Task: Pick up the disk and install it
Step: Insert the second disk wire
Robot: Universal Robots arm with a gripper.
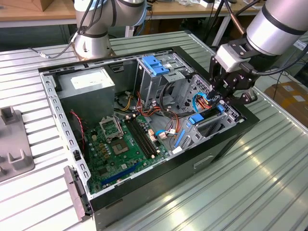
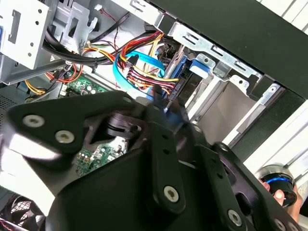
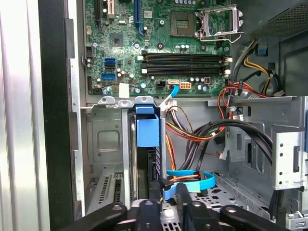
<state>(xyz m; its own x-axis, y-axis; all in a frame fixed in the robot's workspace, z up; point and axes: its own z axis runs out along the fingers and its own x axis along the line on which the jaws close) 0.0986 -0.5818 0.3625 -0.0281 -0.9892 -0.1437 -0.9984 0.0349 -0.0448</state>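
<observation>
Pincer (image 1: 225, 94) above disk (image 1: 208, 117), in case (image 1: 159, 192)

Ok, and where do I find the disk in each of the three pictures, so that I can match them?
Exterior view: the disk stands on edge in the bay at the case's end, on the exterior view's right.
First wrist view: the disk shows its blue end in the metal bay.
Second wrist view: the disk lies against the case wall.
Shared landmark: the light blue cable beside it.
</observation>
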